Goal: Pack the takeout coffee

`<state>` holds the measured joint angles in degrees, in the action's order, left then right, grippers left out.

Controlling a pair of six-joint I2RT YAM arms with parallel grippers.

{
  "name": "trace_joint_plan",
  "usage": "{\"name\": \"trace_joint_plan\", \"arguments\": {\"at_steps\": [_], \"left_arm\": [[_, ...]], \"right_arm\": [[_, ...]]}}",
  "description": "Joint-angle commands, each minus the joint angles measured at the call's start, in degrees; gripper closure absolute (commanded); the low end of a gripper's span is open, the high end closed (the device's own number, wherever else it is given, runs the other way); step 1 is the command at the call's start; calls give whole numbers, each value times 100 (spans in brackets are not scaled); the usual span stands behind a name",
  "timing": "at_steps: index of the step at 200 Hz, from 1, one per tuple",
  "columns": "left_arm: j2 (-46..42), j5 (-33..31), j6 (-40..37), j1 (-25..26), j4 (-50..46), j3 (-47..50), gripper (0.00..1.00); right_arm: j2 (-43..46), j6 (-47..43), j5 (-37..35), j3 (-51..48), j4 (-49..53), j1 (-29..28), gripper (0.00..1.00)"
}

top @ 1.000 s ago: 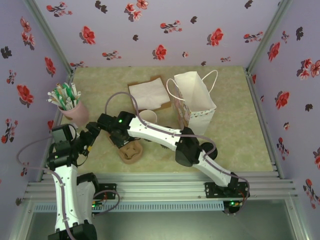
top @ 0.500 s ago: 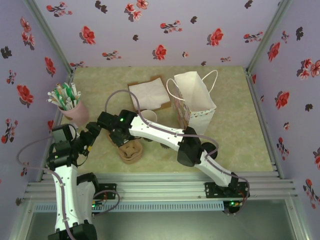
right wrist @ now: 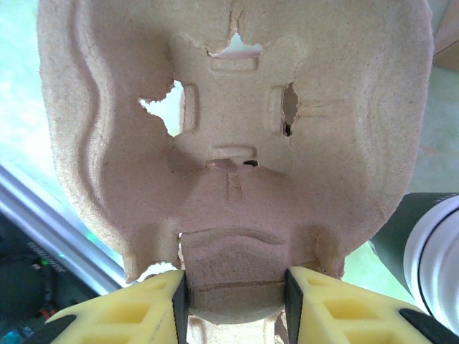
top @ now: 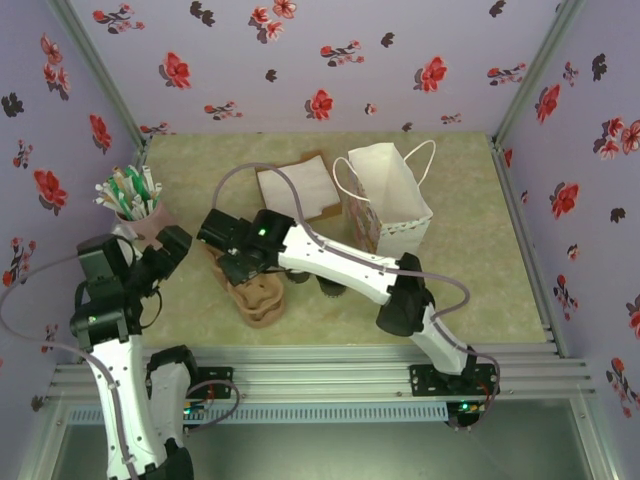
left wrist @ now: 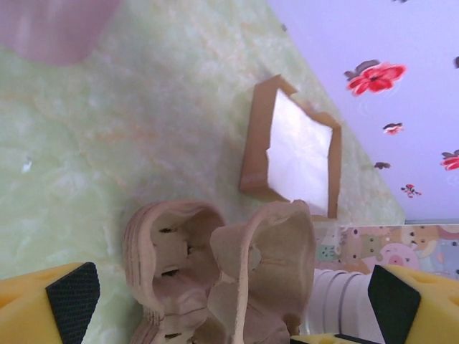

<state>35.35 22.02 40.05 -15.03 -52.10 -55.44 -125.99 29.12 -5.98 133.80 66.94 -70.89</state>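
Nearest us, the left gripper (left wrist: 231, 297) hangs released, its pads wide apart with nothing between them, just beside the pink cup (top: 143, 226) of straws; the right gripper (right wrist: 233, 287) is clamped on a tab at the edge of the pulp carrier (right wrist: 229, 143), and we cannot tell whether the carrier clears the table (top: 480, 250); from the left wrist a second pulp shape (left wrist: 165, 244) sits against it, both cut off below. Past the carrier the right arm covers much of the middle; a dark round shape pokes out from under the forearm, which we take for the takeout coffee (top: 330, 289), its lid hard to make out; it stands on the table to the right of the right gripper, apart from it, between the carrier and the paper bag (top: 392, 195); a dark-sided cup (right wrist: 430, 244) with a pale rim is cut off at the right wrist view's edge; farthest lies the napkin box (top: 300, 185).
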Motion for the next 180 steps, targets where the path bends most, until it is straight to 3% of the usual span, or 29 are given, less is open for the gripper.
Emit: {"name": "trace_joint_plan", "arguments": {"at_steps": [1,55,86,109,146,180], "left_arm": [[73,-147,-389,-44,-480,-597,1],[387,572,-509,-44,-448,-1581,1],[512,1434,-215,-36,290,-1568,1],[606,1577,54,124,705,-1549,1],[916,1428,434,896,1369,-1440,1],[1419,517,417,2374,1694,-1527,1]], "right_arm": [[538,-3,-34,-114,-185,-48,61],[1531,-109,-218,-601,-319,-41,61],[2145,-109,-436,-1039,-394,-41,60],[2596,-119,-711,-1324,-349,-13,60],[3321,-126,-1025,-1776,-324,89,60],[3942,-144,-1254,-2100,-210,319,60]]}}
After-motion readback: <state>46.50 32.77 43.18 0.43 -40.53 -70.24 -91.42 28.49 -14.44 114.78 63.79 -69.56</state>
